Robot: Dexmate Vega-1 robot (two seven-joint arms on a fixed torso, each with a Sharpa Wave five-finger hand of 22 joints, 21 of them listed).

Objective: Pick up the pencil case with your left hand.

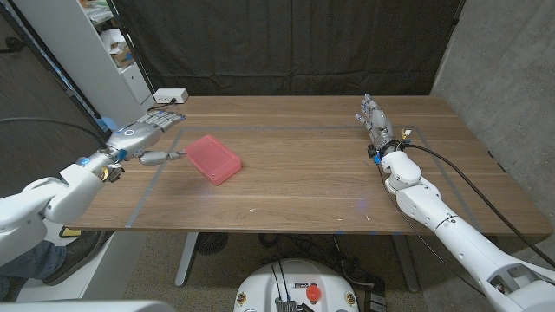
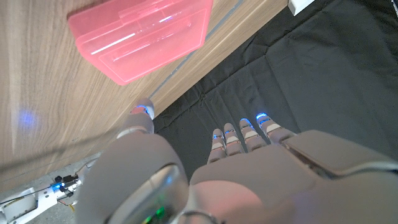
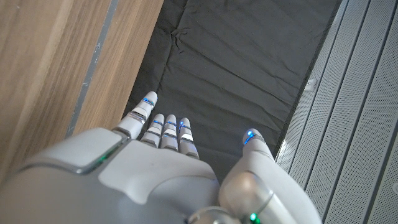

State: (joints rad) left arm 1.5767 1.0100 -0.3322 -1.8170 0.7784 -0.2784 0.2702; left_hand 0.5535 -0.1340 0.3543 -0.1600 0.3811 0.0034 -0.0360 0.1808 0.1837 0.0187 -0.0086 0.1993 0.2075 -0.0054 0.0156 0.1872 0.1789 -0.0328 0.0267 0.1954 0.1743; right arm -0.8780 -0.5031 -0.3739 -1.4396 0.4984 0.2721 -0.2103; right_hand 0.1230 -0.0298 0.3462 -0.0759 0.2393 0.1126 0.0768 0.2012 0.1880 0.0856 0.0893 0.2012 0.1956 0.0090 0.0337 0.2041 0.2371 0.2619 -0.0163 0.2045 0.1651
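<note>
A flat pink pencil case (image 1: 213, 159) lies on the wooden table (image 1: 303, 191), left of the middle, turned at an angle. My left hand (image 1: 146, 136) hovers just left of it, fingers spread and holding nothing; the thumb tip reaches to within a short gap of the case's left corner. In the left wrist view the pink pencil case (image 2: 142, 36) lies beyond my left hand (image 2: 205, 180). My right hand (image 1: 374, 119) stands at the right side of the table, fingers extended, holding nothing, far from the case. My right hand (image 3: 168, 174) has straight fingers in the right wrist view.
A white box (image 1: 170, 94) sits at the table's far left corner. A white shelf unit (image 1: 104, 43) stands behind the table on the left. Black curtain hangs at the back. Thin tape lines (image 1: 286, 130) mark a rectangle on the tabletop.
</note>
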